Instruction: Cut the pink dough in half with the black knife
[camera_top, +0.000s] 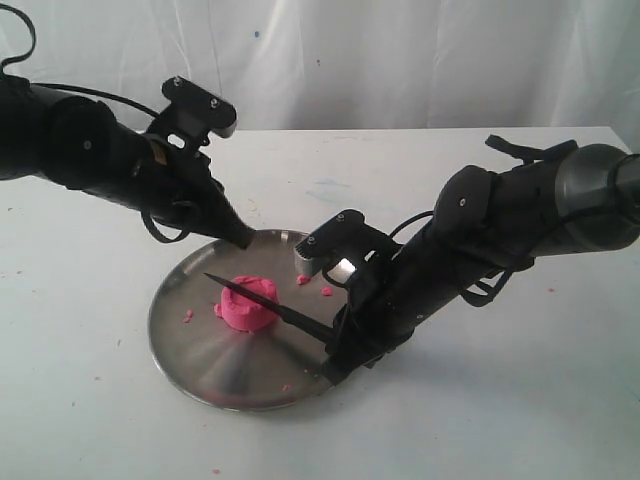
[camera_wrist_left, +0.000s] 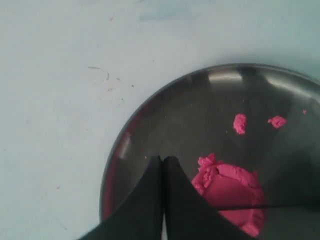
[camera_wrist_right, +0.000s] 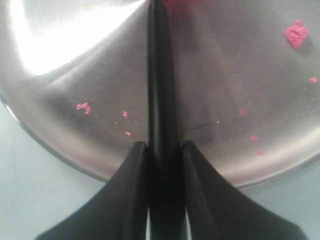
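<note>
White tabletop (camera_top: 90, 420), steel plate (camera_top: 190, 350), pink dough (camera_top: 248, 308) sitting mid-plate with the black knife (camera_top: 300, 318) laid across its top, right gripper (camera_wrist_right: 162, 147) pinching the handle, left gripper (camera_wrist_left: 162, 161) pressed together by the rim, so I'd guess next is pushing straight down.

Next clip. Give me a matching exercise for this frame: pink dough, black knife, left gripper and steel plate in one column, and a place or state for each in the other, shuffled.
Things
1. pink dough
2. black knife
3. left gripper
4. steel plate

Places or states
A. shut on nothing, tips at the plate's rim
B. clamped in the right gripper, blade lying across the dough
C. dotted with pink crumbs
D. one lump near the plate's middle, under the blade

Pairs: 1-D, 2-B, 3-A, 4-C
</note>
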